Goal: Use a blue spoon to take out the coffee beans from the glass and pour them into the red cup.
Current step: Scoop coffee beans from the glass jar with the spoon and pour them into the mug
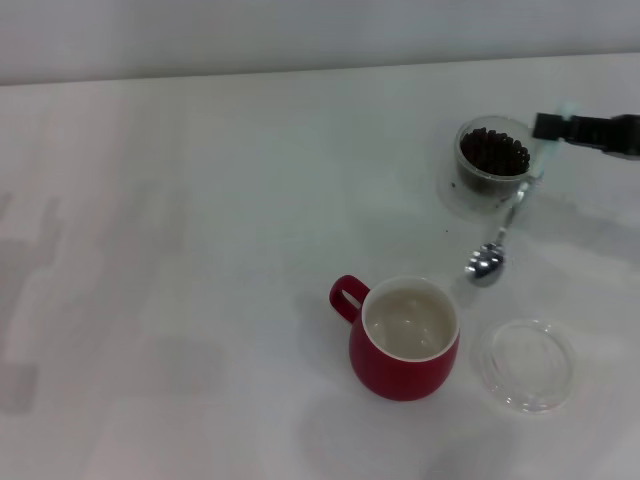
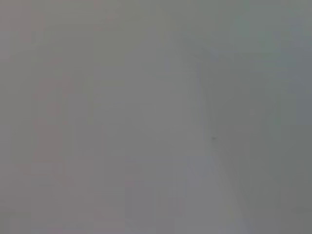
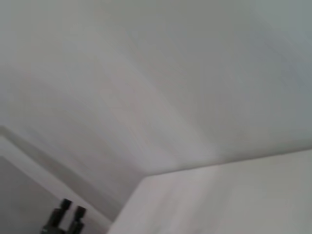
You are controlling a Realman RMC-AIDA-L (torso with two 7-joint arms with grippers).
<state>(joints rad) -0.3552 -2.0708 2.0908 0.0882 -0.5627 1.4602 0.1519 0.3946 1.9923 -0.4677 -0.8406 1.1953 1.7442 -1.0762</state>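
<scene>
The red cup (image 1: 405,345) stands near the table's middle front, its cream inside showing no beans and its handle to the left. The glass (image 1: 492,160) holds the coffee beans (image 1: 493,152) at the back right. My right gripper (image 1: 553,127) reaches in from the right edge, just right of the glass, and is shut on the pale handle of the blue spoon (image 1: 515,208). The spoon hangs slanting down toward the front. Its metal bowl (image 1: 486,263) is between the glass and the cup and looks empty. The left gripper is out of view.
A flat clear round dish (image 1: 527,365) lies right of the red cup. The white table (image 1: 200,250) stretches left; its back edge meets a wall. The wrist views show pale surfaces, and the right one also dark gripper fingers at its bottom left.
</scene>
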